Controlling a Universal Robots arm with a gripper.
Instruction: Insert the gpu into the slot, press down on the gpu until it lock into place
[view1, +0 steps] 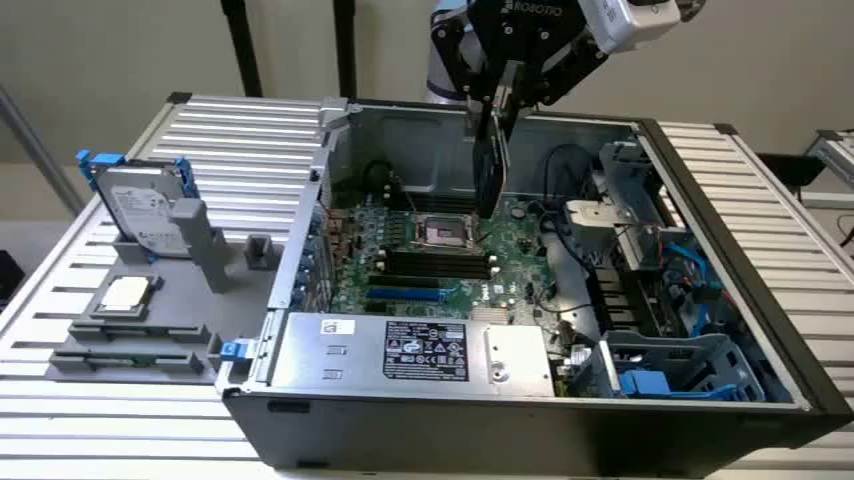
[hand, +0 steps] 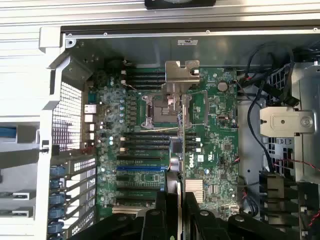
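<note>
One gpu (view1: 489, 160), one slot (view1: 404, 295), one motherboard (view1: 523, 250), one hard drive (view1: 140, 215), one open computer case (view1: 534, 440)

White "ROBOTIQ" lettering stands on the gripper (view1: 491, 118).

a ribbed aluminium slat table (view1: 227, 140) carries an open black computer case (view1: 534, 430) from its middle to the near edge. by the edge at the exterior view's left stand grey holders (view1: 200, 250) with a hard drive (view1: 140, 215) and a processor chip (view1: 124, 293).

black gpu (hand: 183, 150) (silver bracket (hand: 182, 75)), bright-blue slot (hand: 141, 169), green motherboard (hand: 220, 150), black memory slots (hand: 145, 142)
</note>
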